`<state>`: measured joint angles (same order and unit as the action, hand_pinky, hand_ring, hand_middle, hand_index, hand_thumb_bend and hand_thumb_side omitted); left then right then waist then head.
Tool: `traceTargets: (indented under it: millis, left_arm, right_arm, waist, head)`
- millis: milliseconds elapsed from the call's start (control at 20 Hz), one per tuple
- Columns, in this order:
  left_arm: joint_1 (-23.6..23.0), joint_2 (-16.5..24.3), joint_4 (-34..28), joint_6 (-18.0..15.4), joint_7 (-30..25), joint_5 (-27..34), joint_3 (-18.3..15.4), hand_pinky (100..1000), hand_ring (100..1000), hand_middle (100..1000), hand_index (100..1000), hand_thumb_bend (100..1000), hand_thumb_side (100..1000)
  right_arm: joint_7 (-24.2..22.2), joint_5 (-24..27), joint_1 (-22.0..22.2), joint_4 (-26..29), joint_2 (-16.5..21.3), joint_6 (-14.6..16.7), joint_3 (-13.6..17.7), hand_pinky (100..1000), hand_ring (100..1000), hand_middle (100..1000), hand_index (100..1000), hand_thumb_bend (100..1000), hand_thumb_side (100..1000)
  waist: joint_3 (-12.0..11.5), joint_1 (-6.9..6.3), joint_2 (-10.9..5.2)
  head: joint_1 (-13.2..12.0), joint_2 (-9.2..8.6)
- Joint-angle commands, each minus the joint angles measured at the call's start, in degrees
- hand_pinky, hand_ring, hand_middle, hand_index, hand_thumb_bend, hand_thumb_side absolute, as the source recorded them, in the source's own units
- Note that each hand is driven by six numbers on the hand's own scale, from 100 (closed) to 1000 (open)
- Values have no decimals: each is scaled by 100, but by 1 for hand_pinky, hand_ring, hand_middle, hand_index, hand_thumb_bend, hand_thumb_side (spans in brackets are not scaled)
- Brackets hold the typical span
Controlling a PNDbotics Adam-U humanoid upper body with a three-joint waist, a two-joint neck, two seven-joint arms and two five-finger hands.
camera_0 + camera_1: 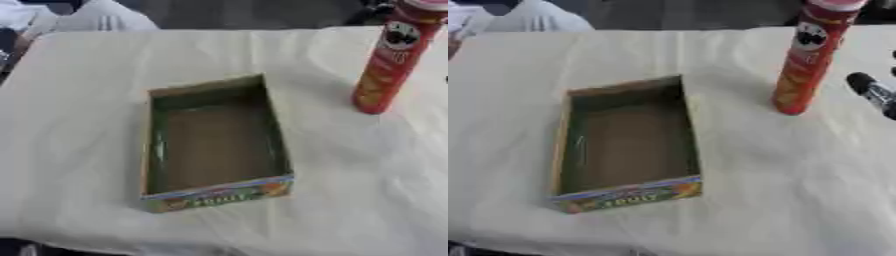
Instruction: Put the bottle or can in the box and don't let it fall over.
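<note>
Tall red cylindrical crisp can (805, 60), cardboard-looking tube with a printed face logo and a pale cap at the top, stands upright near the far right corner of the surface (798, 190), which is draped in a creased white cloth. Open-topped shallow rectangular cardboard box (214, 142), brown floor, dark green inner walls, colourful print on the near wall, sits about mid-surface, long axis running near to far, slightly skewed. Can and box are apart, with bare cloth between them; the can is to the right of the box's far right corner. Box is empty.

Handling, judged: the tube is probably light and stiff, but tall and narrow with a small base, so it should tip easily if bumped high or set down at a tilt. The printed wall looks smooth and may slip in the fingers. Best hold seems to be around the middle or a little below, thumb opposite fingers, keeping the axis vertical; then lower it flat onto the box floor away from the walls.

Right robot hand (874, 92): only dark fingers with a rounded black tip show at the right edge of the right eye view, beside the can's lower half and not touching it. They look extended rather than curled, holding nothing. Wrist and arm are out of frame. Left robot hand does not show in either view.
</note>
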<state>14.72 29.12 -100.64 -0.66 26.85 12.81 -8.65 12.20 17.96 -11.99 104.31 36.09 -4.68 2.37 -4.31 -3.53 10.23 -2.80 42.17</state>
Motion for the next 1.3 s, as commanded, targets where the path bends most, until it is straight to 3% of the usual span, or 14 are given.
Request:
traceTargets:
  millis: [50, 1300]
  left_arm:
    - [53, 147, -44, -13, -28, 18, -60, 681, 749, 620, 744, 742, 221]
    - [49, 148, -18, -21, -46, 23, -68, 680, 748, 620, 744, 741, 222]
  right_arm:
    - [7, 26, -34, 36, 116, -12, 18, 874, 895, 959, 930, 648, 178]
    - [-80, -158, -132, -181, 101, -131, -29, 862, 877, 960, 932, 655, 196]
  waist:
    - [-11, 14, -117]
    - [6, -2, -124]
  head:
    - [40, -59]
    - [105, -93]
